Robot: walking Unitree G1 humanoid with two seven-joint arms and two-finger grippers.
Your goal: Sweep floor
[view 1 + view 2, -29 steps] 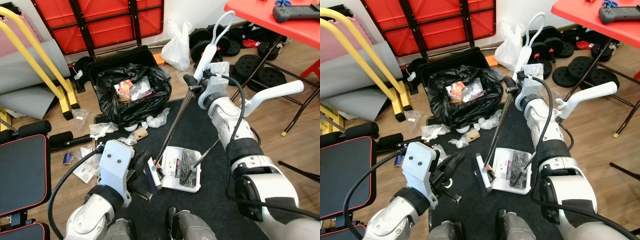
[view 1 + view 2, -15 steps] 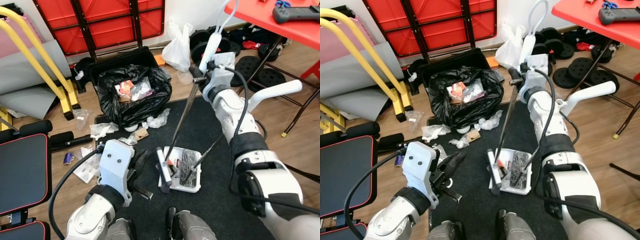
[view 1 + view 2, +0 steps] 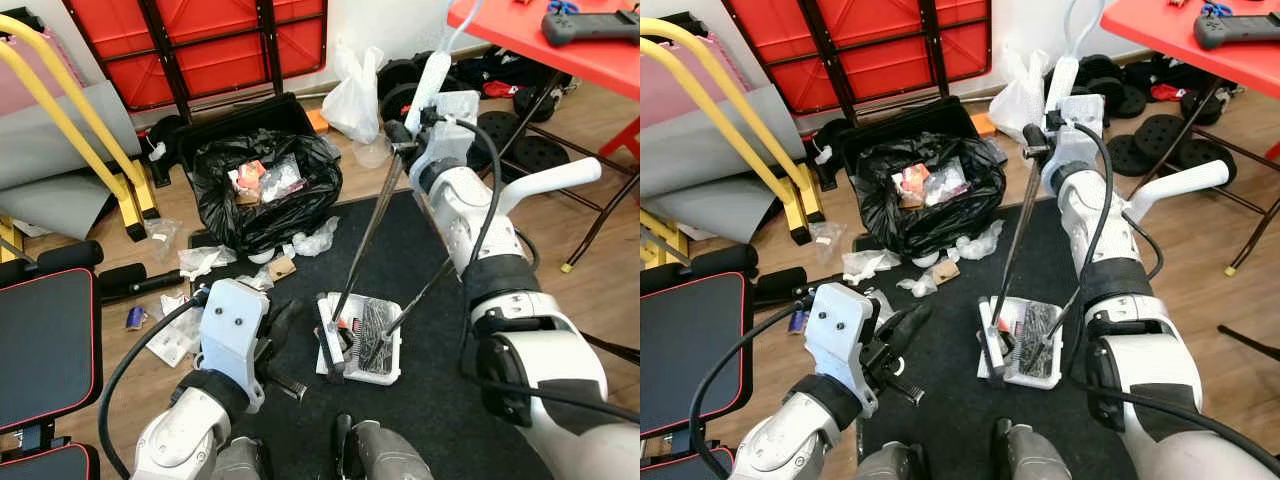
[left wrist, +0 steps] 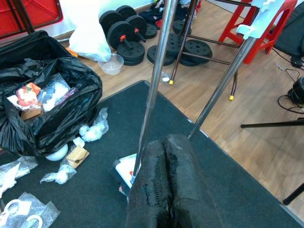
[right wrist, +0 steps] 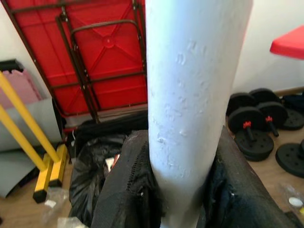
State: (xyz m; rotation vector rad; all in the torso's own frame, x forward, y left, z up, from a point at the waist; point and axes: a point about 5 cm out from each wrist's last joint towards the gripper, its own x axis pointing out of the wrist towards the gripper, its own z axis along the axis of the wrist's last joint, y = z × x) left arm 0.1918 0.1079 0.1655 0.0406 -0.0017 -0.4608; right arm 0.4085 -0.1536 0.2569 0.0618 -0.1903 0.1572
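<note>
- My right hand [image 3: 1048,128] is clenched round the white broom handle [image 3: 436,78], held high, well above the dustpan [image 3: 368,343]. The right wrist view confirms it: both black fingers [image 5: 124,190] press against the white tube, which the head views cannot resolve.
- From that hand a metal broom pole [image 3: 370,232] slants down and toward me to the brush head [image 3: 989,338], which rests on the near-left edge of the dustpan, on the black mat [image 3: 420,400].
- A second thin pole [image 3: 425,290] runs from the dustpan up toward my right forearm.
- My left hand [image 4: 167,156] sits low, just left of the brush head, grasping nothing; the left wrist view shows its two fingers pressed together, with both poles rising just beyond the fingertips.
- The left wrist view also shows a clear bowl [image 4: 113,63] and crumpled wrappers [image 4: 92,130] beside the black rubbish bag [image 3: 265,190], beyond my left hand; the head views show more litter [image 3: 205,260] left of the mat.
- Against one second ago: the right hand has moved away from me and up, the pole stands steeper, and the brush head has shifted right, from the mat beside my left hand to the dustpan's edge. The left hand has hardly moved.
</note>
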